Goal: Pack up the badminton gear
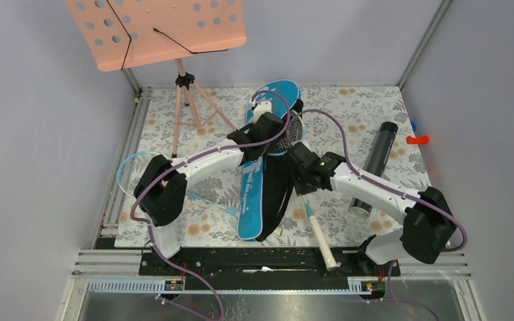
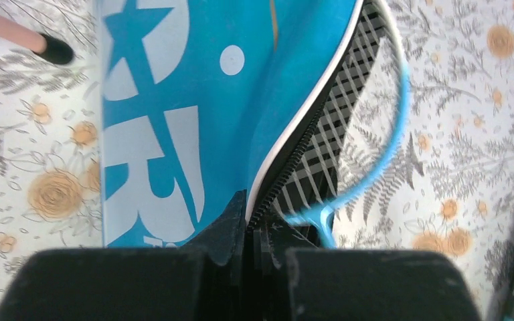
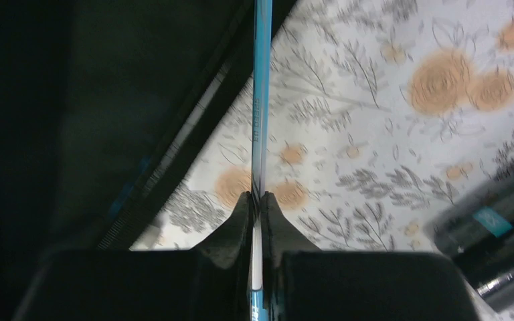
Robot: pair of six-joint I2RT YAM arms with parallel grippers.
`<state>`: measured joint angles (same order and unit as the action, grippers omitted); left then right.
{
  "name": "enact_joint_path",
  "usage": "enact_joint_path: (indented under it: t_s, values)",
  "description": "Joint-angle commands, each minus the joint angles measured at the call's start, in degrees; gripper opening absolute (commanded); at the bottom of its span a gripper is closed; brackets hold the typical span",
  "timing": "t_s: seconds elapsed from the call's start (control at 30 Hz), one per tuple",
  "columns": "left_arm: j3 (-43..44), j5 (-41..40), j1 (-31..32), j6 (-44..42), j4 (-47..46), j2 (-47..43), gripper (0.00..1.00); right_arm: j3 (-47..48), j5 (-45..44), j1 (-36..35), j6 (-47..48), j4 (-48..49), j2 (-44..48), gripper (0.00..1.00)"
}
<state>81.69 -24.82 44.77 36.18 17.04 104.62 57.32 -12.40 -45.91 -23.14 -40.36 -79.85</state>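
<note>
Pinches with the left gripper (image 2: pixel 251 224), clenched tight, the toothed zipper edge of the smooth blue bag (image 2: pixel 174 100). Grasps with the right gripper (image 3: pixel 258 214) the thin blue shaft of a racket (image 3: pixel 262 100), just right of the bag, its stringed oval head partly under the bag's flap. Farther right of the bag, a dark round tube (image 1: pixel 377 160).

Left of the left gripper (image 2: pixel 249 224) the blue bag (image 2: pixel 174 100) covers the table, with a pink tripod (image 1: pixel 187 107) beyond it. On its right the racket (image 2: pixel 403 100) head bars the way. Right of the right gripper (image 3: pixel 258 207), bare floral table (image 3: pixel 388 154) lies open up to the dark tube (image 3: pixel 502 234). Its left side is crowded by the bag's black side.
</note>
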Motion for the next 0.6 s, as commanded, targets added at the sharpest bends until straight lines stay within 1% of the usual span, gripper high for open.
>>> enact_joint_path:
  t_s: [0.0, 0.07, 0.17, 0.23, 0.37, 0.5, 0.57]
  values:
    - [-2.1, 6.7, 0.79, 3.08, -4.35, -4.99, 0.0, 7.45, 1.6, -0.5, 0.43, 7.03, -3.35, 0.0]
    - [-3.74, 8.64, 1.13, 3.36, -4.9, -5.79, 0.0, 9.7, 1.7, -0.37, -0.31, 8.33, -5.31, 0.0]
    - [-6.6, 12.59, 1.52, 4.05, -6.61, -8.17, 0.0, 11.07, 4.68, 1.03, -3.37, 13.4, -7.99, 0.0]
    - [-8.82, 16.16, 1.54, 5.71, -7.49, -9.77, 0.0, 10.77, 6.32, 2.44, -6.55, 18.16, -9.5, 0.0]
    - [-13.93, 22.35, 1.72, 8.39, -10.99, -13.96, 0.0, 9.62, 5.79, 4.2, -11.92, 27.05, -12.11, 0.0]
    - [-17.21, 25.2, 1.98, 9.27, -12.58, -17.42, 0.0, 7.73, 7.07, 6.48, -17.82, 35.37, -12.89, 0.0]
    - [-18.67, 27.64, 2.14, 9.8, -13.14, -18.61, 0.0, 7.8, 6.57, 7.47, -19.41, 37.13, -13.06, 0.0]
